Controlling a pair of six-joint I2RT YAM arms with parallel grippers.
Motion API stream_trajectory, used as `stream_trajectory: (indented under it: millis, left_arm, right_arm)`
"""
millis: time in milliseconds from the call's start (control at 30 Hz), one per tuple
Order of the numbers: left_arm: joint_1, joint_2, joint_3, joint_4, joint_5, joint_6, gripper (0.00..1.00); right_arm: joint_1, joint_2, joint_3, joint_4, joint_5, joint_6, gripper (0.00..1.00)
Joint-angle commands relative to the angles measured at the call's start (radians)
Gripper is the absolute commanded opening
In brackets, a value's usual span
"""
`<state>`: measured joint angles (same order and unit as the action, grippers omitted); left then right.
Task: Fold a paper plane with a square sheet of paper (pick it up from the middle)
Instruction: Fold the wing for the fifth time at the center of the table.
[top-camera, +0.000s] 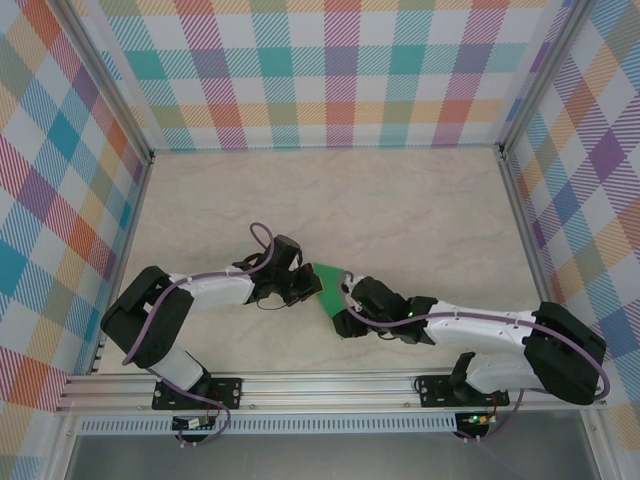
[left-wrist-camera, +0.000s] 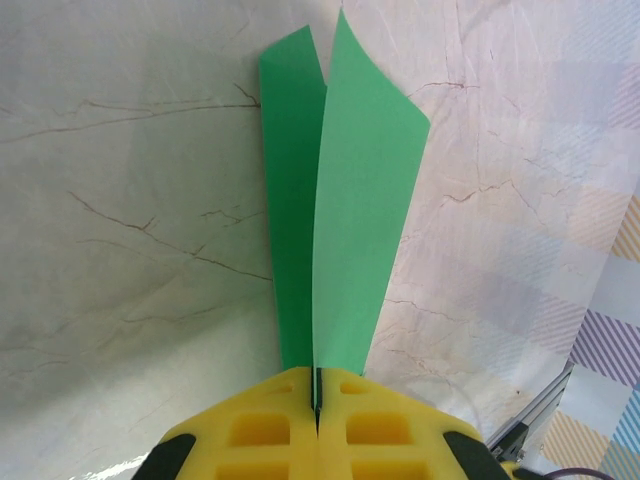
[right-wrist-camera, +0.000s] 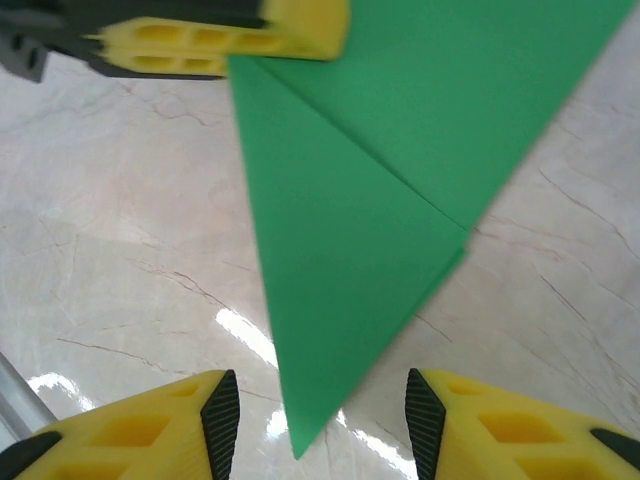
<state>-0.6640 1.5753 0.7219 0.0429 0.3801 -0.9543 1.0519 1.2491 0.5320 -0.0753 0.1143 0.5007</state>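
Observation:
The square sheet of paper (top-camera: 331, 284) is bright green and folded into a pointed, layered shape, held above the table between the two arms. My left gripper (left-wrist-camera: 317, 385) is shut on its folded edge. Two green flaps (left-wrist-camera: 350, 200) spread away from the yellow fingers (left-wrist-camera: 260, 425). In the right wrist view the paper (right-wrist-camera: 380, 180) shows a diagonal crease and tapers to a tip hanging between my right gripper's (right-wrist-camera: 322, 420) fingers. That gripper is open, and its black pads (right-wrist-camera: 222, 415) stand apart from the paper. The left gripper's yellow finger (right-wrist-camera: 220, 40) shows at the paper's top edge.
The marble-patterned table (top-camera: 400, 210) lies under both arms. Checked walls (top-camera: 330, 70) close in the back and both sides. A metal rail (top-camera: 330, 385) runs along the near edge by the arm bases.

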Motion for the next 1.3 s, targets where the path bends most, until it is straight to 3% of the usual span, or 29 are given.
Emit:
stream_trajectory:
  millis: [0,300,667,1267]
  left_arm:
    - [0.007,-0.014,0.027,-0.037,-0.011,-0.01,0.0]
    - [0.004,0.0,0.043,-0.059,-0.004,0.003,0.0]
    - [0.003,0.003,0.049,-0.067,-0.003,0.005,0.0]
    - [0.001,-0.01,0.048,-0.093,-0.01,0.005,0.02]
  right_arm:
    - [0.062,0.056,0.033,0.044,0.19,-0.097,0.48]
    - [0.169,0.195,0.101,0.097,0.343,-0.191,0.46]
    - [0.2,0.291,0.153,0.109,0.386,-0.225,0.46]
    - [0.211,0.293,0.136,0.083,0.46,-0.196,0.13]
